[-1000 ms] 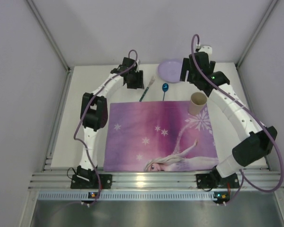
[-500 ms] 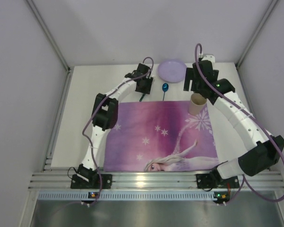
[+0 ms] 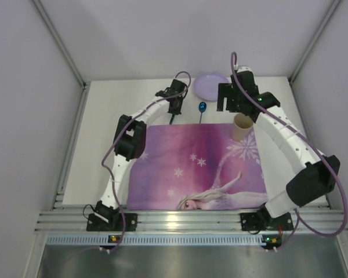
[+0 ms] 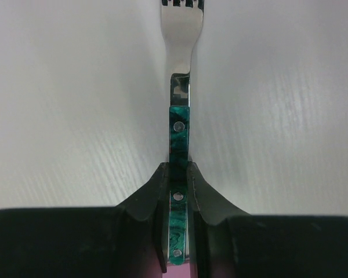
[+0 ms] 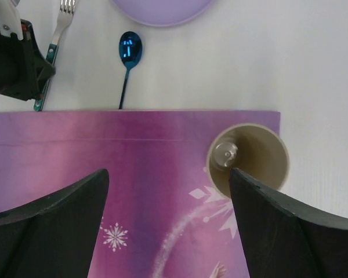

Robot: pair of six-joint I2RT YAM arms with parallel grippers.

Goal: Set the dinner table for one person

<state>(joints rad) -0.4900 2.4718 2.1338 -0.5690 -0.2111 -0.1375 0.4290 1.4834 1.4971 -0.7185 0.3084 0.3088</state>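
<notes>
A fork (image 4: 180, 87) with a green handle points away from me over the white dinner table (image 4: 75, 87). My left gripper (image 4: 178, 174) is shut on its handle; in the top view the gripper (image 3: 175, 103) is just beyond the placemat's far edge. The fork also shows in the right wrist view (image 5: 61, 23). My right gripper (image 5: 167, 174) is open and empty, hovering above the placemat (image 5: 133, 150) beside a tan cup (image 5: 255, 156). A blue spoon (image 5: 129, 49) and a purple plate (image 5: 162, 8) lie on the table beyond the placemat.
The purple-pink placemat (image 3: 191, 168) covers the table's (image 3: 104, 127) middle. The cup (image 3: 242, 125) stands upright on its far right corner. The plate (image 3: 210, 86) is at the back, the spoon (image 3: 202, 110) in front of it. An aluminium rail (image 3: 185, 220) runs along the near edge.
My left gripper has moved down onto the fork and now grips its handle. My right gripper has shifted left, toward the placemat's far edge.
</notes>
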